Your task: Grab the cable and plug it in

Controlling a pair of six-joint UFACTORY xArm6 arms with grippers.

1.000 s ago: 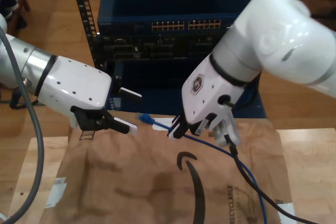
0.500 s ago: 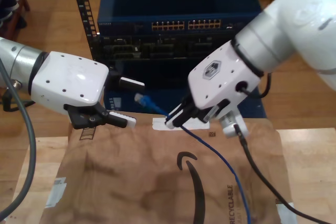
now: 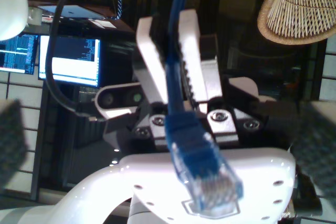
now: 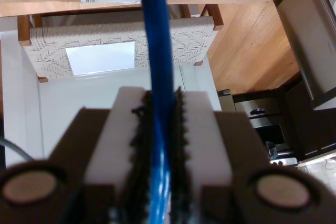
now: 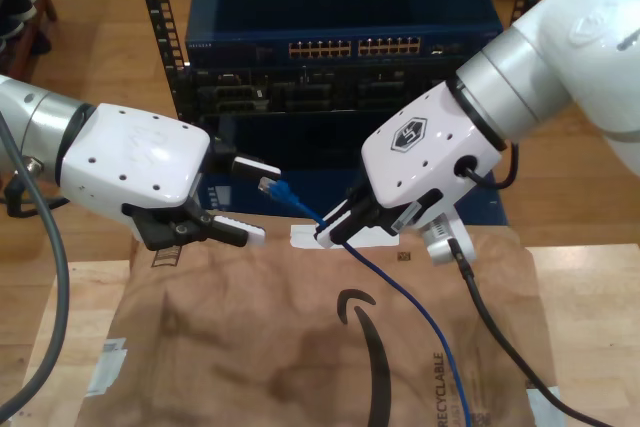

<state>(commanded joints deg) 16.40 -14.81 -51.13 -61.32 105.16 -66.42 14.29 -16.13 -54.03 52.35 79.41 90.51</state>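
The blue cable (image 5: 400, 292) runs up from the table to my second gripper (image 5: 335, 230), which is shut on it just behind the plug (image 5: 270, 187). The second wrist view shows the cable (image 4: 155, 35) pinched between the toothed pads (image 4: 202, 129) of my second gripper (image 4: 160, 145). My first gripper (image 5: 262, 202) is open at the exterior view's left, with the plug's tip between its two fingers and touching neither. The translucent plug (image 3: 207, 174) points at the first wrist camera, between blurred dark pads (image 3: 10, 140) of my first gripper (image 3: 163, 150).
A black rack holds a blue network switch (image 5: 355, 47) with rows of ports behind both grippers. A brown paper bag (image 5: 260, 347) covers the wooden table. A black arm cable (image 5: 490, 327) hangs from the second arm; a grey cable (image 5: 55, 277) loops at the exterior view's left.
My second gripper has lifted the cable end, bringing the plug between my first gripper's open fingers. My first gripper has risen slightly.
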